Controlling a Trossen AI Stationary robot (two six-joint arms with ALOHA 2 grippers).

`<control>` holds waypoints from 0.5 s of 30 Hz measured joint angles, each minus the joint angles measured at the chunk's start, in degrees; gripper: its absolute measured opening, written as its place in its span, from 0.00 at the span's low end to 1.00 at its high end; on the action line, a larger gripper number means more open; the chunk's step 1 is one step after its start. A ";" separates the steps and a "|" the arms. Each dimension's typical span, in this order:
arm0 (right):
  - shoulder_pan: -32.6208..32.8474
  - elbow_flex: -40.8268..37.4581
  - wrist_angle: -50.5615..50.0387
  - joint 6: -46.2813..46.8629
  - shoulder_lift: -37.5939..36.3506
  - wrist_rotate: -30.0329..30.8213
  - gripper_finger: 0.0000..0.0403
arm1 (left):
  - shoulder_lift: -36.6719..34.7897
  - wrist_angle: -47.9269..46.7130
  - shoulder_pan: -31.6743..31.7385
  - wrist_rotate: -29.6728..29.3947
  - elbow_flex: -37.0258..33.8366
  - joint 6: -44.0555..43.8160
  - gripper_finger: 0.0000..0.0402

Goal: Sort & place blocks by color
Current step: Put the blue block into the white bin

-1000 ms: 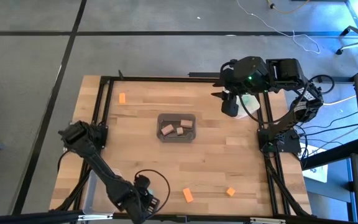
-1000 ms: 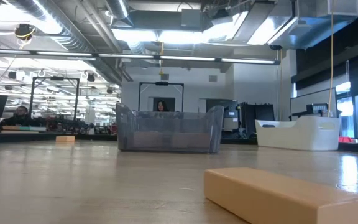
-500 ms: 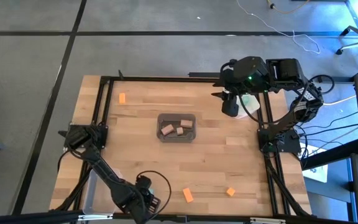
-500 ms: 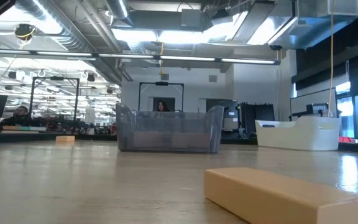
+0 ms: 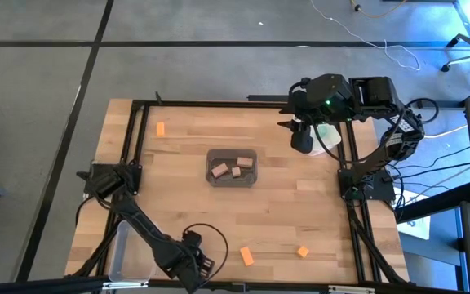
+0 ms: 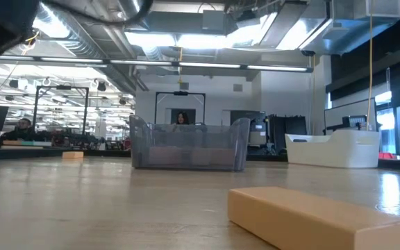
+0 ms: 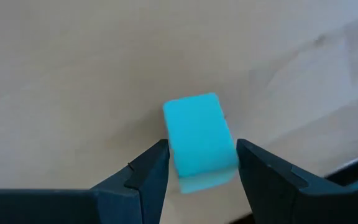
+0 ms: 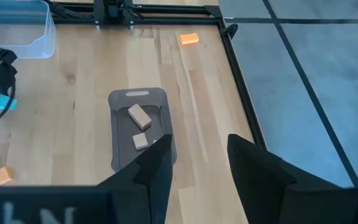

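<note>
A dark grey bin (image 5: 232, 167) sits mid-table; a clear bin (image 8: 18, 28) near the left edge; a white bin (image 6: 333, 149) at the right edge.

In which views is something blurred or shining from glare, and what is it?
Low view: the tan block nearest the camera is soft, out of focus, and ceiling lights glare brightly. Left wrist view: the teal block between the left gripper fingers is slightly blurred. High view: evenly lit; blue light tints the floor at the upper right corner.
</note>
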 joint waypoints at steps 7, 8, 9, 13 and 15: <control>0.00 0.00 0.03 -0.17 0.00 0.00 0.38 | 1.91 2.89 -0.01 2.61 0.21 -1.66 0.45; 0.00 0.00 0.07 -0.17 0.00 -0.01 0.38 | 1.95 2.92 0.10 2.49 0.20 -1.54 0.44; 0.00 0.00 0.07 -0.17 0.00 0.00 0.38 | 1.95 2.97 0.14 2.49 0.20 -1.48 0.45; 0.00 0.00 0.13 -0.17 0.00 0.00 0.38 | 2.10 3.63 0.01 2.54 0.16 -1.56 0.45; 0.00 0.00 0.13 -0.20 0.00 0.00 0.38 | 2.10 3.65 0.02 2.64 0.13 -1.71 0.44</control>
